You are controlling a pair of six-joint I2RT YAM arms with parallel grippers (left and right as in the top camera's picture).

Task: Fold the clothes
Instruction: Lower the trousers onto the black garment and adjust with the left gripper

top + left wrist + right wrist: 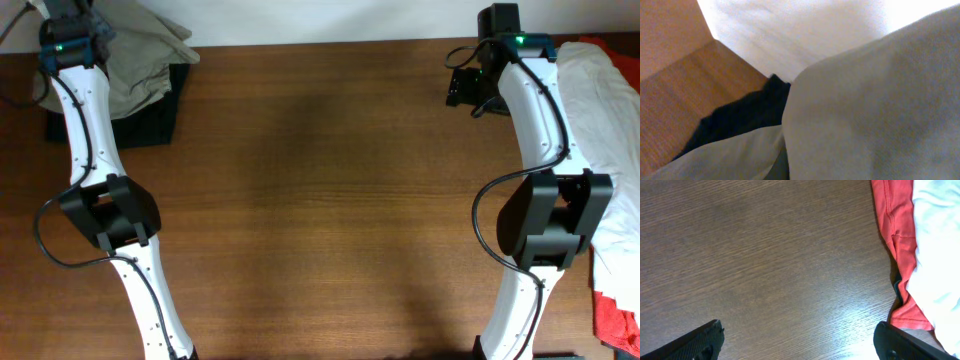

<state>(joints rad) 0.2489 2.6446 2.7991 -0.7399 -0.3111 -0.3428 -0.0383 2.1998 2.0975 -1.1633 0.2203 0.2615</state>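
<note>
The pale khaki trousers (140,50) lie bunched at the table's far left corner, on top of a black garment (150,122). My left gripper (72,35) is right at the trousers' left side. In the left wrist view the khaki cloth (870,110) fills most of the frame and hides the fingers, with the black garment (740,120) showing under it. My right gripper (465,88) hovers over bare wood at the far right, open and empty, with its fingertips wide apart in the right wrist view (800,340).
A white garment (600,100) lies along the right edge, with a red garment (615,315) under it near the front. Both show in the right wrist view, the white garment (940,255) and the red garment (897,230), just right of my right gripper. The table is brown wood (320,200).
</note>
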